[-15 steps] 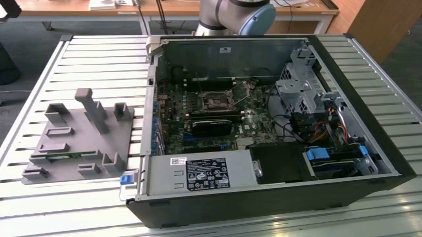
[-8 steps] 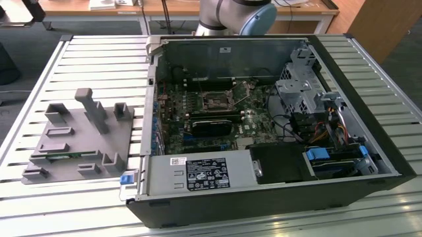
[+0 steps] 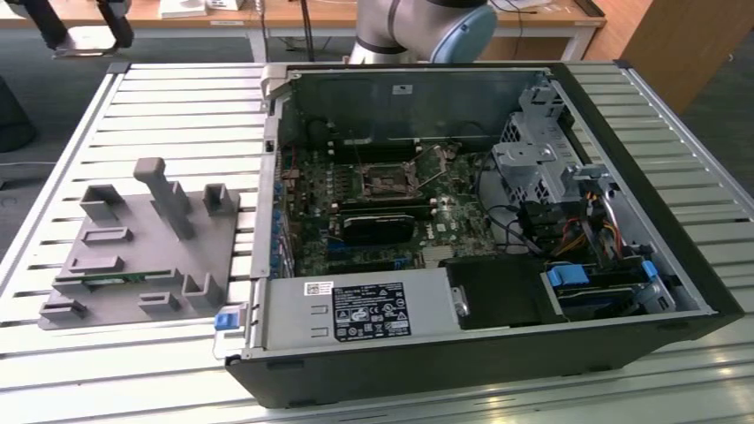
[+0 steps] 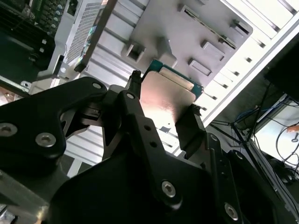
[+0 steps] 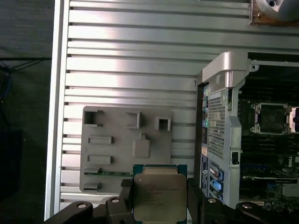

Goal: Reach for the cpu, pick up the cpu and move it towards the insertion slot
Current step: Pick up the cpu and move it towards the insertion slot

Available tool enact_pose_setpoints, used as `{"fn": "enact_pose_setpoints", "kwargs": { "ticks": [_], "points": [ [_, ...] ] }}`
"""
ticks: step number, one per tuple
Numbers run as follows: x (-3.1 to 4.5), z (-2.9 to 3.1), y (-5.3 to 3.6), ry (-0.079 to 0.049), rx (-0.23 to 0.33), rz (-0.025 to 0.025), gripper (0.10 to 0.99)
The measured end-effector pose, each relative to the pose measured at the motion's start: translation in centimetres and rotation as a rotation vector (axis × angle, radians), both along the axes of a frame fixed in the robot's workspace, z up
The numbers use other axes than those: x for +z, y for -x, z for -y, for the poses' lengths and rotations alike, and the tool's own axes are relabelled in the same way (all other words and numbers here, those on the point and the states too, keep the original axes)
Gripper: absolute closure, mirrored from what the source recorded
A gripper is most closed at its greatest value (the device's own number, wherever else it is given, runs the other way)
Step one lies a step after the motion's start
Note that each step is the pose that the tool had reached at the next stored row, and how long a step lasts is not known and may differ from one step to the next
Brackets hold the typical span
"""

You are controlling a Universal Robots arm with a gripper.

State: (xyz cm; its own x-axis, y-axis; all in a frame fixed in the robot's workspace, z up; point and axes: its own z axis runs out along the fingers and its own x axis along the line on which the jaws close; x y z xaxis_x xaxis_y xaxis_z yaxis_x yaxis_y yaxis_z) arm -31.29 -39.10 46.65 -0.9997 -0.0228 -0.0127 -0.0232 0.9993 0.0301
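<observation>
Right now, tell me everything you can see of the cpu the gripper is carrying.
The cpu is a small flat square chip with a silvery metal top plate and a green board edge showing round it. In both wrist views it sits clamped between the black gripper's two fingers, which press on opposite sides. It is lifted off the grey plastic parts holder on the slatted aluminium table. The square socket lies apart from it, inside the open computer case.

An open case (image 3: 471, 230) lies on the slatted table, with a tray (image 3: 136, 256) beside it on the exterior view's left. The slot (image 3: 386, 180) sits inside the case. The cpu (image 5: 159, 198) sits between the pincer (image 5: 160, 205) fingers, above the tray's edge.
</observation>
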Motion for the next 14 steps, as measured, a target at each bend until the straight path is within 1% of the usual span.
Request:
{"fn": "enact_pose_setpoints", "kwargs": {
  "ticks": [12,14],
  "points": [
    [-1.51,-0.74,-5.31,0.0,0.0,-0.0001,0.541],
    [-1.8,-0.98,-6.2,0.0,0.0,-0.0002,0.541]
  ]
}}
